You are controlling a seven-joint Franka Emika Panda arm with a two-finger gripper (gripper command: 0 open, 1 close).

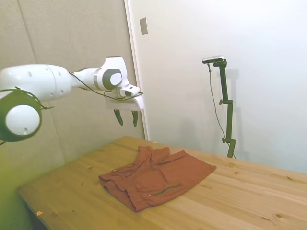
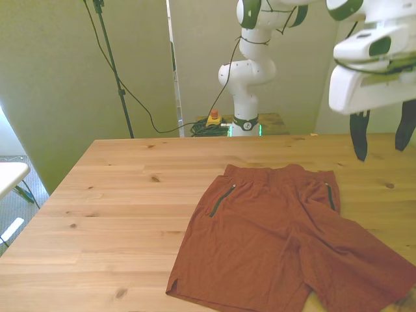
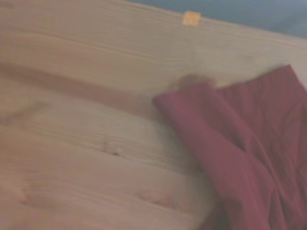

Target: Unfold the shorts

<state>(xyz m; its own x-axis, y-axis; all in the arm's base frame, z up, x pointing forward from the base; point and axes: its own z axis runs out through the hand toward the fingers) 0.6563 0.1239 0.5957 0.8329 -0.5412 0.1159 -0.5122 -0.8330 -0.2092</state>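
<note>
The rust-brown shorts [image 1: 156,176] lie on the wooden table [image 1: 76,191], wrinkled, with a dark zippered pocket showing near the front. In the front view the shorts [image 2: 279,240] are spread flat on the front view's right, waistband toward the far edge, both legs pointing to the near edge. My gripper [image 1: 125,118] hangs high above the table, well above the shorts and apart from them, open with nothing between its dark fingers. The front view shows the gripper [image 2: 380,138] over the table's right side. A blurred corner of the shorts [image 3: 249,158] fills part of the wrist view.
A small orange scrap [image 1: 39,213] lies near the table's corner, seen also as the orange scrap [image 3: 191,18] in the wrist view. The robot's base [image 2: 246,97] stands behind the far edge. Bare wood covers the front view's left half.
</note>
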